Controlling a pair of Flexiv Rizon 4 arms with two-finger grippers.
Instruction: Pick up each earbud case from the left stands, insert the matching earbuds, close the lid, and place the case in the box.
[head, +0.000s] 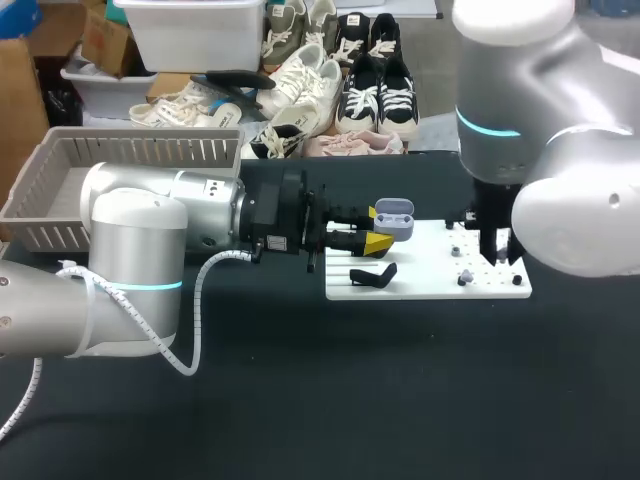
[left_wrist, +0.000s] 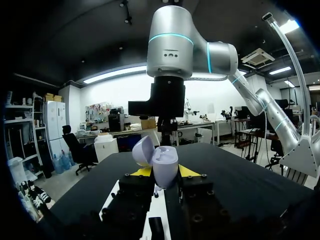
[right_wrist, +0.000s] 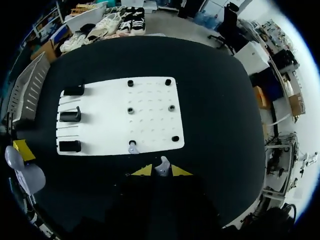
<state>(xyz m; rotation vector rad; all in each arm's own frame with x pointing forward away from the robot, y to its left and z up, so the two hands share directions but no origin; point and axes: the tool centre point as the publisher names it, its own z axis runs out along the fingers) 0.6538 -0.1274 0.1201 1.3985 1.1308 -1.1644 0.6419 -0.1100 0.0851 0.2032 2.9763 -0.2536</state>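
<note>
My left gripper is shut on a lavender earbud case whose lid stands open. In the head view the case hangs over the left end of the white board, just above a black stand. My right gripper is shut on a lavender earbud and hovers above the board's right end. A second lavender earbud sits in a holder on the board. The case also shows beside the board in the right wrist view.
Three black stands line the board's left side, and several small black sockets dot its right part. A grey slatted basket stands at the table's back left. Black tabletop lies open in front of the board.
</note>
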